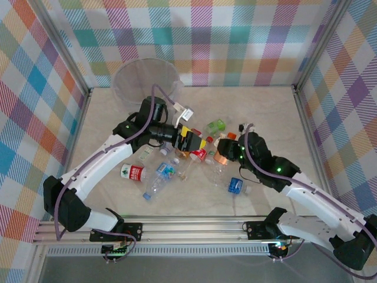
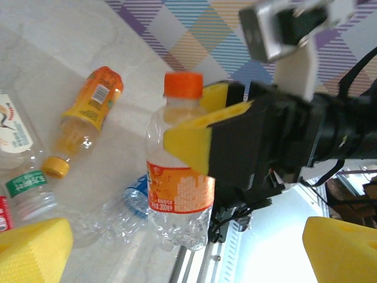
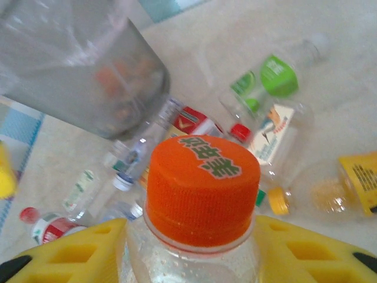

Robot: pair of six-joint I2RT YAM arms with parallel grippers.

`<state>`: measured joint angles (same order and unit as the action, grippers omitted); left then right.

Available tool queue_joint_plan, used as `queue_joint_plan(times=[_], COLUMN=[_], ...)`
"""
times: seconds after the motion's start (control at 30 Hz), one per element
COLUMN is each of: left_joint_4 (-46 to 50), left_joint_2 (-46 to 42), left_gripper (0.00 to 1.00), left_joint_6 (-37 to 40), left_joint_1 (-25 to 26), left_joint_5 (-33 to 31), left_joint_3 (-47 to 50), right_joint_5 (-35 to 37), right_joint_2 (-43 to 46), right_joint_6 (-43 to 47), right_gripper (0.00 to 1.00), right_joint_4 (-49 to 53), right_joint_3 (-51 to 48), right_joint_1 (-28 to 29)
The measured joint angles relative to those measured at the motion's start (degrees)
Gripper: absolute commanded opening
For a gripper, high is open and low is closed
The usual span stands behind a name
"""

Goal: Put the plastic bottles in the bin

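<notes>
Right gripper (image 3: 194,254) is clamped just under the neck of one upright plastic bottle (image 2: 177,177), whose orange cap (image 3: 202,188) carries green characters and whose orange label shows "300". Beyond its fingers lie one green-labelled bottle (image 3: 268,79) and, further left, the bin (image 3: 76,76). Left gripper (image 1: 193,141), spread wide, faces the held bottle.

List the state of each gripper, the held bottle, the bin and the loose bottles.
Orange-capped bottle, upright, capped, gripped just below the cap.
Right gripper, shut on that bottle.
Left gripper, open, holding nothing.
Bin, upright, open-topped.
Loose bottles, lying on the table.
</notes>
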<state>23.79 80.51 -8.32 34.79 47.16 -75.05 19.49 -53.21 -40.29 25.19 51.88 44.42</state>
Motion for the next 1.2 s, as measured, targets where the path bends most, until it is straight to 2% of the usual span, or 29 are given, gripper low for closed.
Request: queue_joint_plan(times=[0.23, 0.63, 0.9, 1.2], left_joint_4=[-4.48, -5.9, -5.97, -5.81], left_joint_2=[0.28, 2.47, 3.34, 3.65], left_gripper=[0.97, 0.91, 0.8, 0.57], left_joint_6=[-1.95, -2.78, -2.82, -2.97], left_joint_1=[3.13, 5.49, 6.84, 7.19], left_joint_5=[1.27, 1.22, 1.25, 0.31], left_joint_3=[0.9, 1.4, 1.42, 1.42], right_joint_5=[-4.94, -11.54, -13.53, -14.21], right_joint_2=[-3.1, -4.61, -4.26, -2.8], right_joint_6=[0.87, -2.51, -4.94, -7.08], right_gripper=[0.51, 0.52, 0.52, 0.54], right_joint_4=[-2.29, -7.65, -10.21, -12.2], right_joint_3=[5.84, 6.43, 6.14, 4.55], right_joint_1=[-1.18, -3.76, -4.7, -5.29])
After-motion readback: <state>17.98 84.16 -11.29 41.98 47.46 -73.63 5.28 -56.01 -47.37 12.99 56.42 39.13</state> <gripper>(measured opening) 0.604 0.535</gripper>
